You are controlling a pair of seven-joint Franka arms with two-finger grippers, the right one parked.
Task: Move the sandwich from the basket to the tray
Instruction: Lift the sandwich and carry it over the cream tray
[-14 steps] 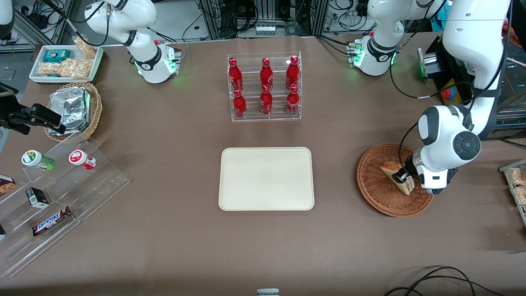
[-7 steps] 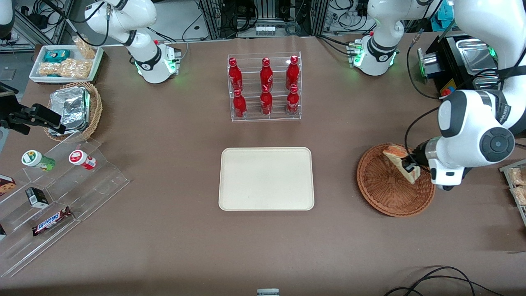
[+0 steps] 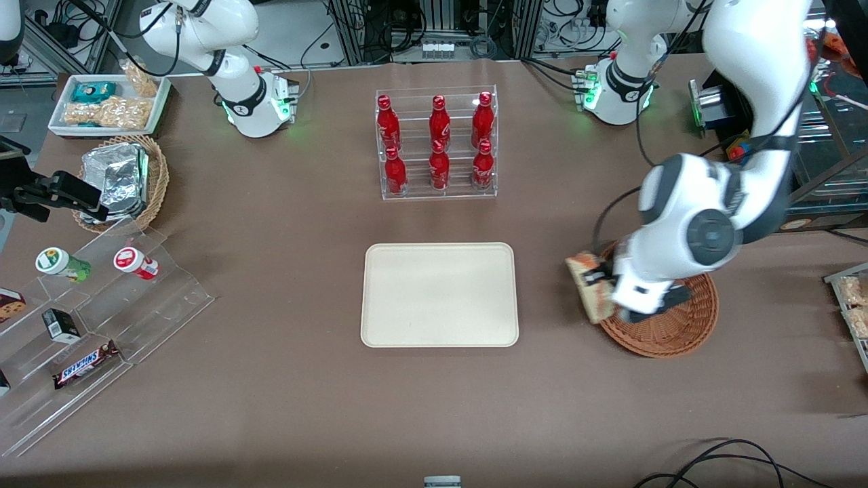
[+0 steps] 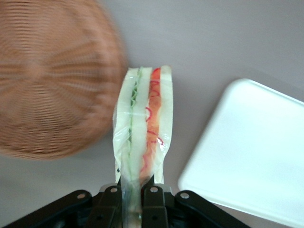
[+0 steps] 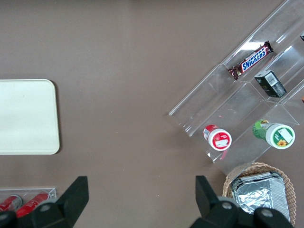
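My left gripper [image 3: 599,288] is shut on the clear-wrapped sandwich [image 3: 588,290] and holds it in the air over the rim of the reddish-brown basket [image 3: 685,324] on the tray's side. In the left wrist view the sandwich [image 4: 144,133] hangs between my fingertips [image 4: 153,197], with the basket [image 4: 52,76] on one side and the cream tray [image 4: 251,152] on the other, bare table under it. The cream-beige tray [image 3: 439,295] lies in the middle of the table with nothing on it. The basket holds nothing else that I can see.
A clear rack of red bottles [image 3: 437,144] stands farther from the front camera than the tray. Toward the parked arm's end are a tan basket of foil packets [image 3: 122,179], a white snack tray [image 3: 108,103] and clear stepped shelves [image 3: 102,298].
My gripper has lifted the sandwich out of the basket and carried it sideways toward the tray, from over the basket's middle to its tray-side rim.
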